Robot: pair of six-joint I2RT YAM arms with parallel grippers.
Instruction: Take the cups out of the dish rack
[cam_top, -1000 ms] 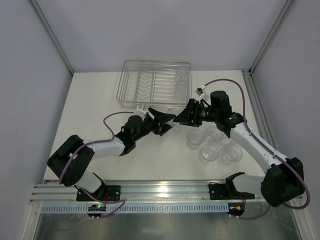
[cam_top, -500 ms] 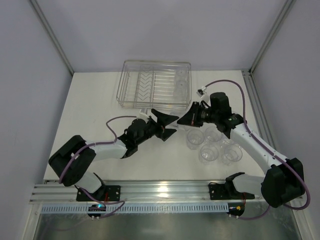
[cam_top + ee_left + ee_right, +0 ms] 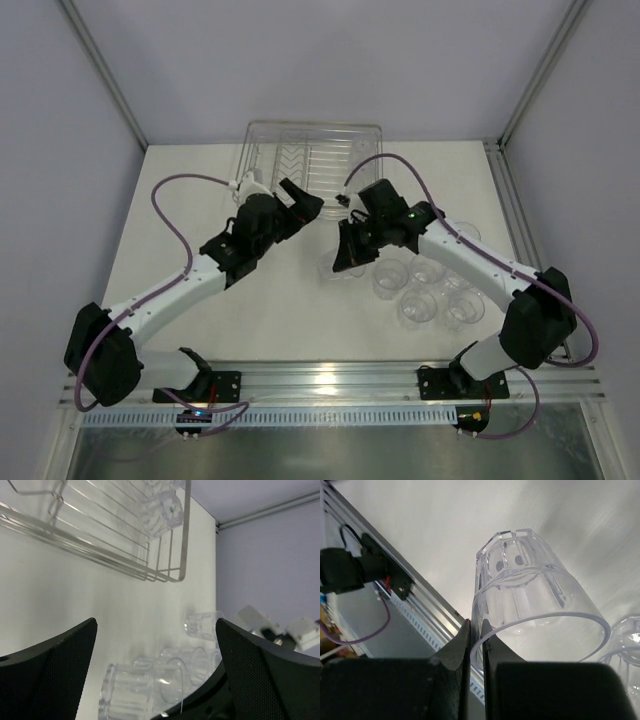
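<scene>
Just in front of the dish rack (image 3: 300, 158), at its near rim, my left fingers (image 3: 302, 200) stand spread as wide as they go, with nothing between them. In front of the rack's right half, my right fingers (image 3: 350, 256) are pinched tight on the wall of one clear cup (image 3: 333, 268), which the top view shows only as a pale glint beside the black wrist. The right wrist view makes that grip plain: the rim runs between my two tips, and the faceted base points away from me; whether it touches the surface (image 3: 200, 230) I cannot tell. The left wrist view gives what the overhead one barely shows: a racked cup (image 3: 161, 509) inside the wires at the rack's right end, with another blurred beyond it. It also catches the clear cup low between my open tips. The unloaded cups (image 3: 415, 305) stand clustered on the surface in front of the rack's right corner, just beside the gripped one.
</scene>
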